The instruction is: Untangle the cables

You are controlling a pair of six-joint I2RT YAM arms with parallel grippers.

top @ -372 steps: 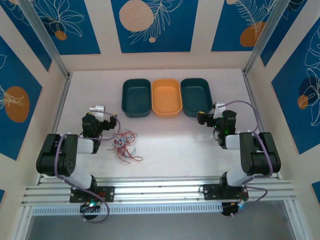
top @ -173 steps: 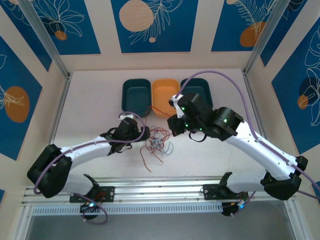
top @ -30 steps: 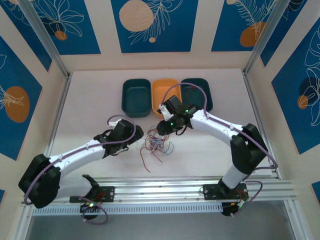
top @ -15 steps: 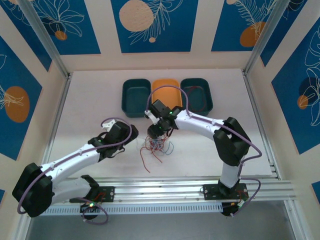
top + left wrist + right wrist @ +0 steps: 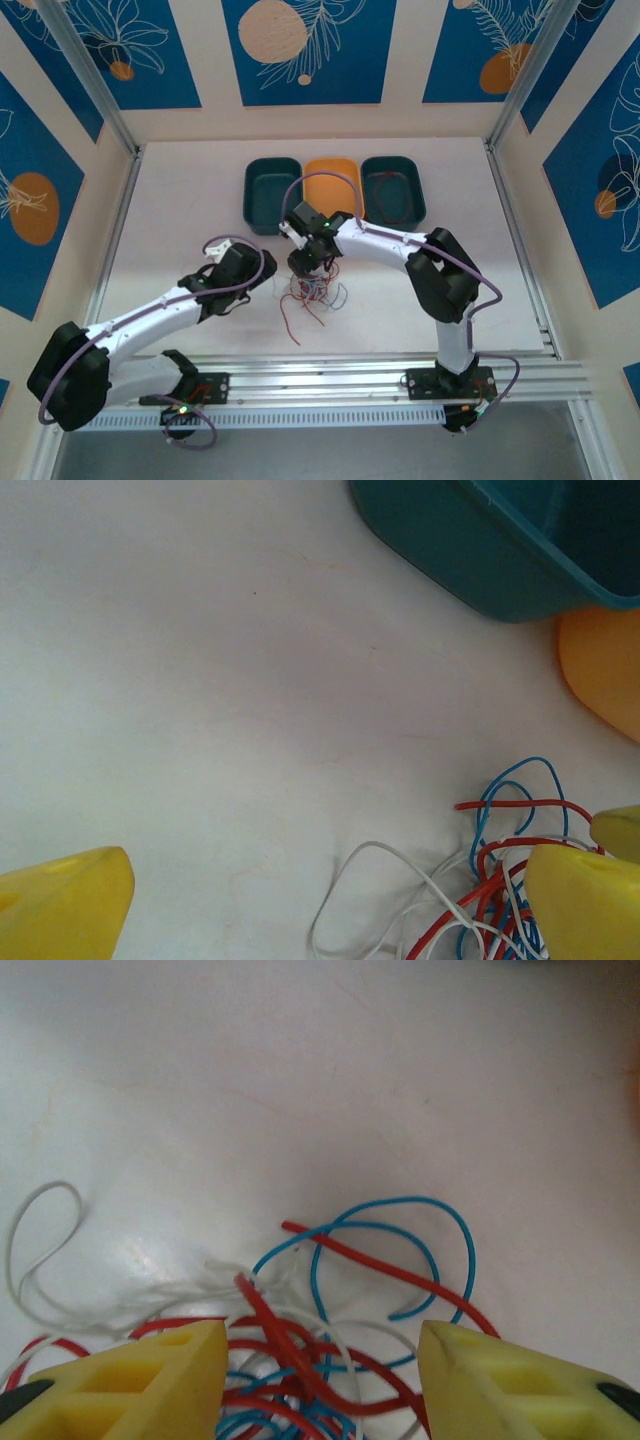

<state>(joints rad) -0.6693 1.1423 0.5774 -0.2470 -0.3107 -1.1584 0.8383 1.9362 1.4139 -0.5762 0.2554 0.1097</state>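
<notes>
Here, thin red, blue and white wire cables [image 5: 285,1355] are lying tangled between the right gripper's [image 5: 322,1345] open, empty jaws.
The left gripper [image 5: 325,880] is gaping too, the tangle just off its right jaw. The strands are looking light, limp and springy, so a free outer loop is probably offering the cleanest hold. Beyond the jaws, teal plastic bins [image 5: 272,195] and an orange plastic bin [image 5: 335,192] are sitting, contents unclear.

Glossy plastic-sheathed cables [image 5: 290,1350] lie on a smooth white table [image 5: 200,680].
</notes>
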